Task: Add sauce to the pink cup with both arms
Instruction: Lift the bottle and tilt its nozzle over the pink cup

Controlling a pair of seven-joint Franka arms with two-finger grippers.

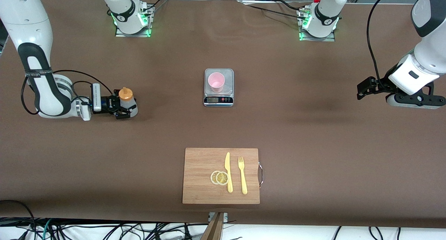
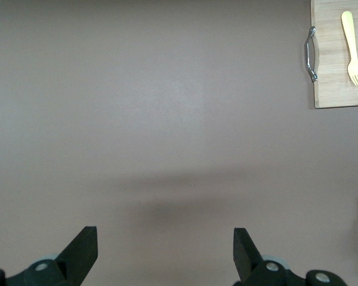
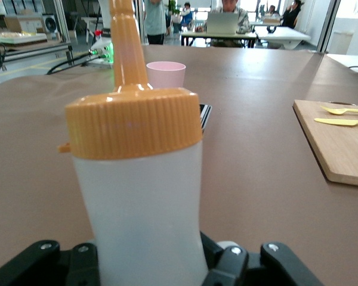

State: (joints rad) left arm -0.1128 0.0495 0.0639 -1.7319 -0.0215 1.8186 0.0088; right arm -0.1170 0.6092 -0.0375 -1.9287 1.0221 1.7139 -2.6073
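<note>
At the right arm's end of the desk (image 1: 313, 104), the right gripper (image 1: 126, 108) sits low with its jaws clamped on the sauce (image 1: 127, 100), a translucent whitish squeeze bottle with an orange nozzle cap. The bottle is held upright just above the desk, and in the right wrist view its body fills the space between the black fingers (image 3: 238, 265), with the ribbed orange cap above them.

Near the middle of the desk stands a small grey kitchen scale (image 1: 218, 96), its display facing the front camera. The pink cup (image 1: 216, 82) stands upright on the scale's platform, well apart from the bottle.

Nearer to the front camera than the scale lies a wooden cutting board (image 1: 202, 177) with a metal handle (image 1: 261, 175) on the edge toward the left arm's end. On the board lie two lemon slices (image 1: 219, 177), overlapping, just beside a yellow knife (image 1: 228, 172), and a yellow fork (image 1: 242, 175) beside the knife.

At the left arm's end, the left gripper (image 1: 366, 88) waits above bare desk, holding nothing, its jaws wide apart as the left wrist view shows.
</note>
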